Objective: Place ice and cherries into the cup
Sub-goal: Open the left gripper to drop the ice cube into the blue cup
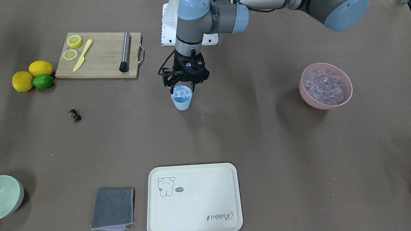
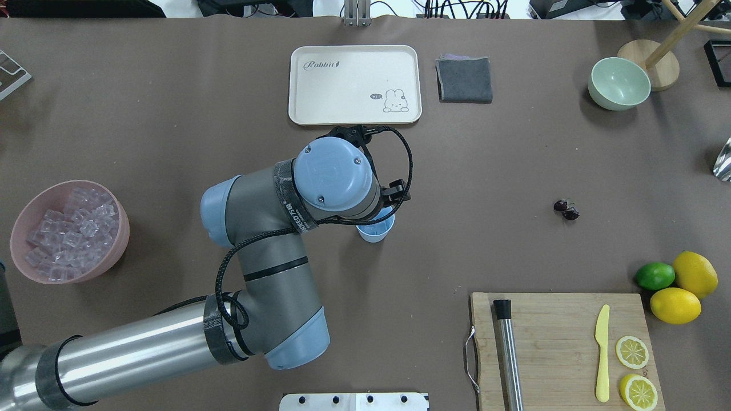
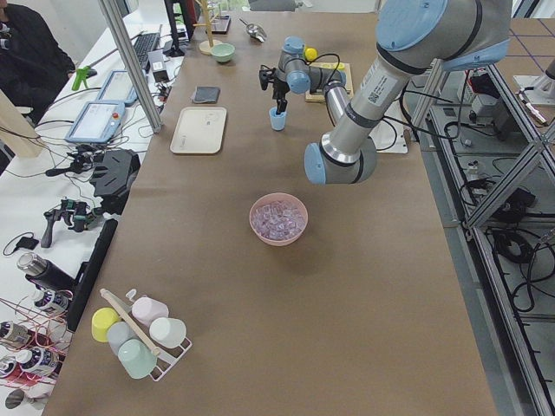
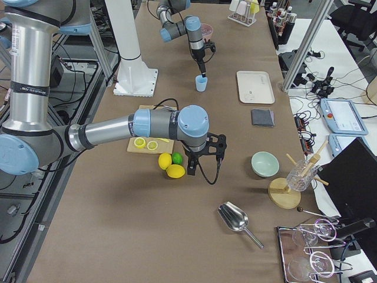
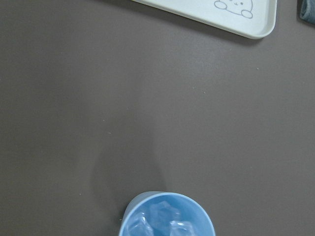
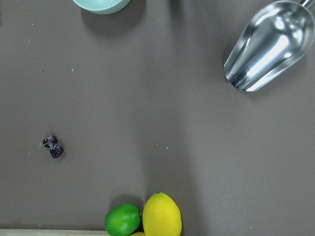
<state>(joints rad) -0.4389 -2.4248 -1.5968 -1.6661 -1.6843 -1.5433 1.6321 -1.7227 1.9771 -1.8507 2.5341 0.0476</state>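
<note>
The light blue cup (image 1: 181, 100) stands mid-table with a few clear ice cubes (image 1: 180, 93) inside, also seen in the left wrist view (image 5: 166, 220). My left gripper (image 1: 182, 86) hangs straight over the cup's rim, open and empty. More ice (image 1: 324, 86) fills the pink bowl (image 1: 318, 104) on my left side. The dark red cherries (image 1: 74, 115) lie loose on the table on my right side, also in the right wrist view (image 6: 52, 146). My right gripper (image 4: 212, 148) hovers above the table near the lemons; it is open.
A wooden board (image 1: 99, 56) holds lemon slices, a yellow knife and a steel rod. Two lemons and a lime (image 1: 43, 81) sit beside it. A cream tray (image 1: 192, 199), grey cloth (image 1: 113, 208), pale green bowl (image 1: 9, 195) and metal scoop (image 6: 268, 46) lie farther out.
</note>
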